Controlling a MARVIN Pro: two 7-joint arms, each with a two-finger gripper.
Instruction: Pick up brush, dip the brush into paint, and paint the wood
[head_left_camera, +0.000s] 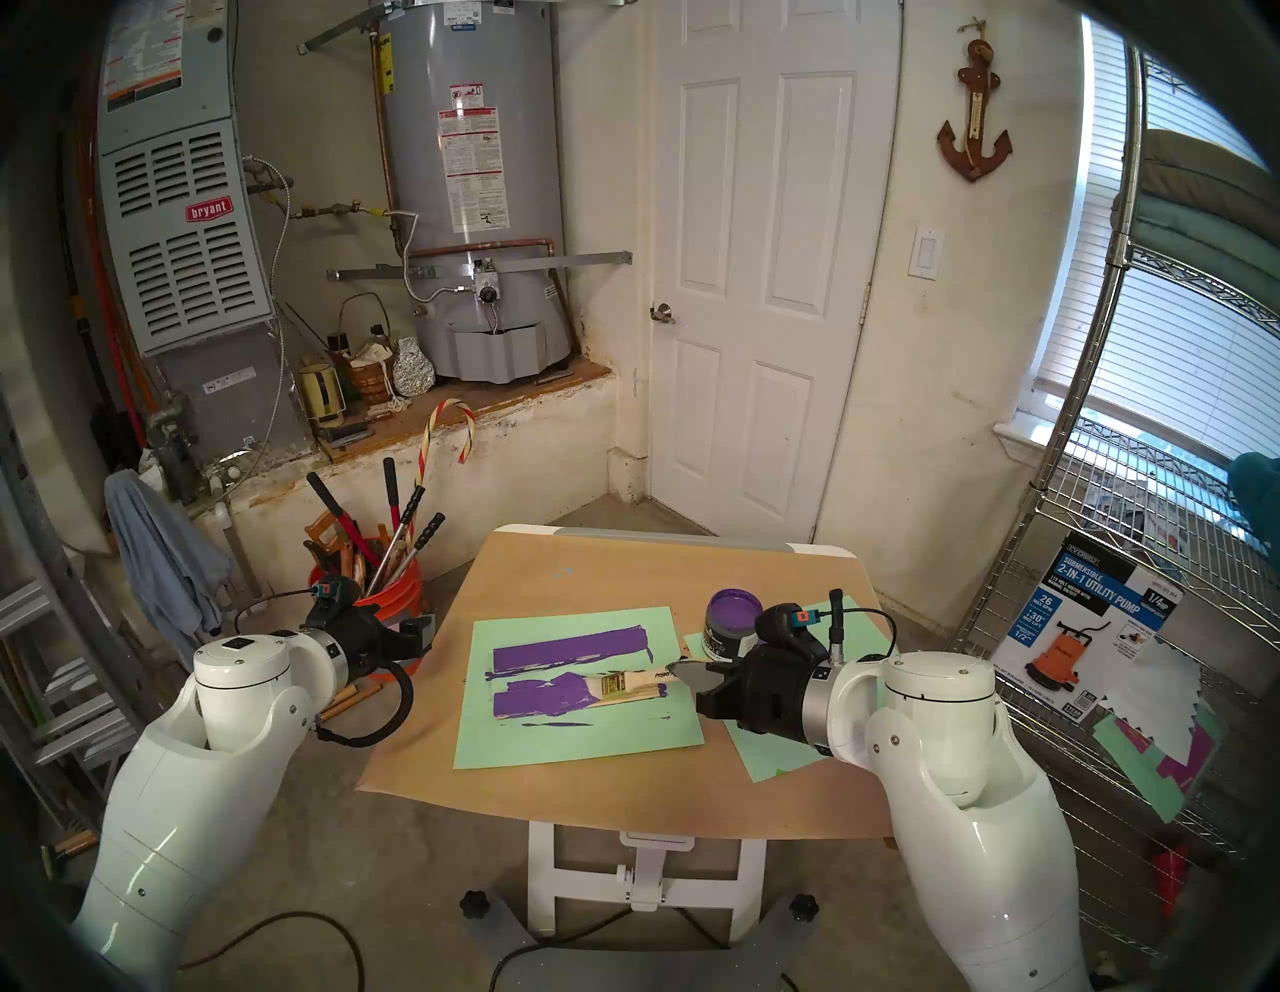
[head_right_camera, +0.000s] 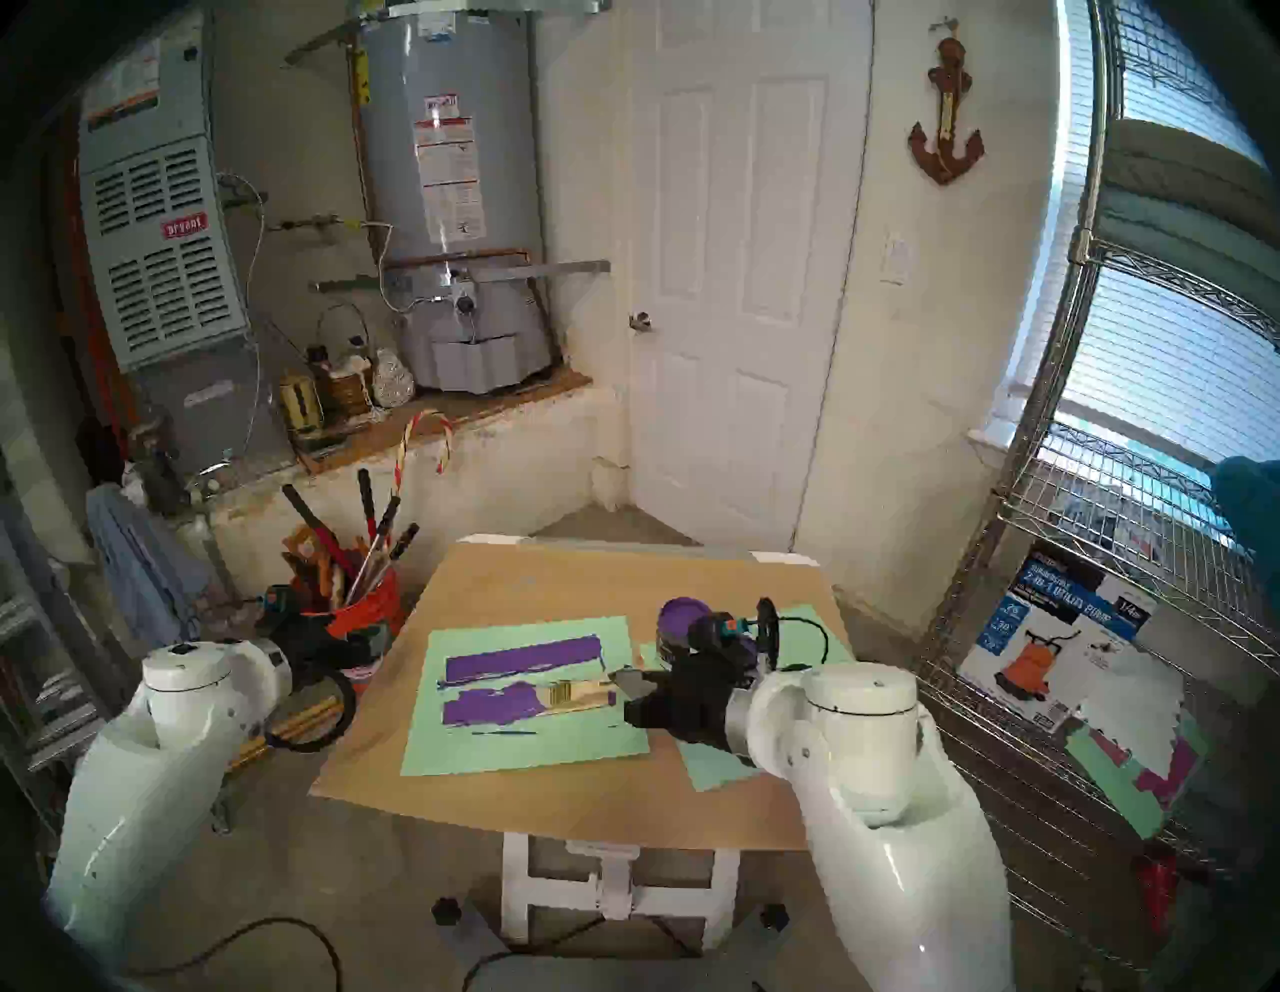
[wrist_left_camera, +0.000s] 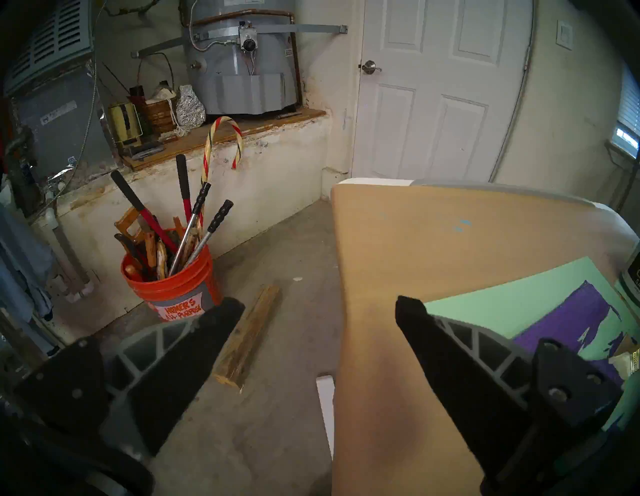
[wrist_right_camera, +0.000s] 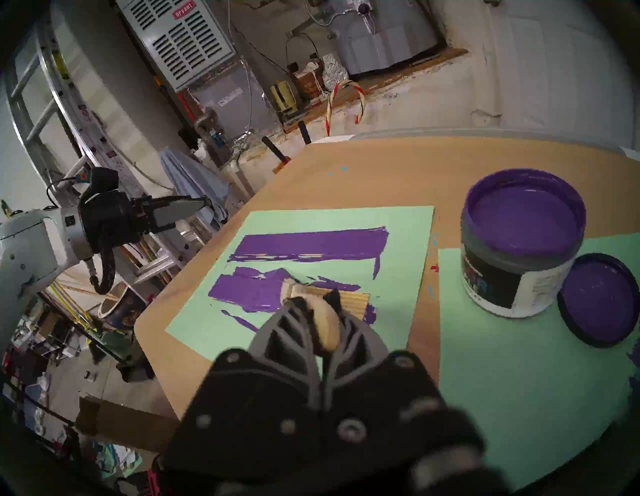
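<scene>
On the floor at far left stood an orange bucket (head_left_camera: 391, 601) crammed with long-handled tools, and a loose offcut of timber (wrist_left_camera: 247, 335) lay beside it. Left gripper (wrist_left_camera: 318, 310): jaws spread wide, holding nothing, hanging off the table's left edge, well apart from every task item. Table (head_left_camera: 554, 561): covered in tan paper, bearing a large green sheet (head_left_camera: 575, 738). On that sheet, farther from the robot, lay a flat purple stripe (head_left_camera: 571, 648) with ragged ends; nearer lay the wood (head_left_camera: 547, 696), its left part coated purple, its right end pale and bare in the right wrist view. Brush (head_left_camera: 627, 682): lying across the wood, bristles to the left on the purple area, gold ferrule over the strip, pale handle running right. Right gripper (wrist_right_camera: 318, 304): jaws clamped tight on the handle's end, low over the sheet's right edge. Just behind the gripper stood the paint (head_left_camera: 734, 613), jar open, on a second green sheet (wrist_right_camera: 519, 398). A purple-smeared lid (wrist_right_camera: 599, 299) lay touching the jar's right side. Nothing stood between the brush and the jar.
</scene>
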